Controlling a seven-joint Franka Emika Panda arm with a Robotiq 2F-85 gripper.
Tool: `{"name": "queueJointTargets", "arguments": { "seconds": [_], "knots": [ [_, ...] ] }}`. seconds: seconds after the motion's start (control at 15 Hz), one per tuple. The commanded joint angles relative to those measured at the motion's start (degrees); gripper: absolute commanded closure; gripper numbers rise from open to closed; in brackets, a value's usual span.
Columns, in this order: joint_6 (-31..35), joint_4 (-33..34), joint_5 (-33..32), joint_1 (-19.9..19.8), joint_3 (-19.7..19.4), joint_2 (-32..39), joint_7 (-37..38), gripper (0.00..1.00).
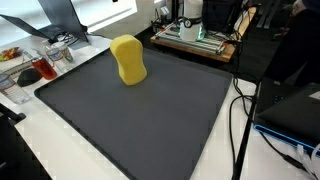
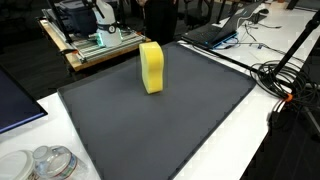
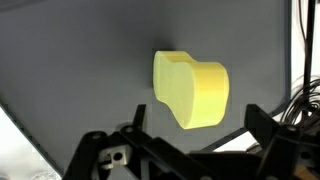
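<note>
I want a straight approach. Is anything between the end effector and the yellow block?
Nothing visible does. In the wrist view the open end effector faces the yellow block across bare dark mat, and nothing else lies on the mat near it.

A dark grey flat mat (image 1: 150, 125) covers the white bench (image 1: 70, 150). Black cables (image 2: 290, 85) tangle at the right edge. A dark open laptop (image 2: 215, 30) sits upper right, clear glass jars (image 2: 45, 163) lower left, and a wooden tray (image 2: 90, 52) upper left.
</note>
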Motion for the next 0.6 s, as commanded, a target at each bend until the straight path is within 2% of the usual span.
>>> {"name": "queueJointTargets", "arguments": {
  "seconds": [0.0, 0.27, 0.53],
  "knots": [
    [-5.92, 7.82, 6.27, -2.3, -2.28, 7.9, -6.46, 0.0],
    [-10.41, 14.04, 7.22, -5.61, -2.2, 15.57, -9.0, 0.0],
    [-15.48, 21.82, 7.24, -7.98, -0.04, 24.25, -9.42, 0.0]
  ]
}}
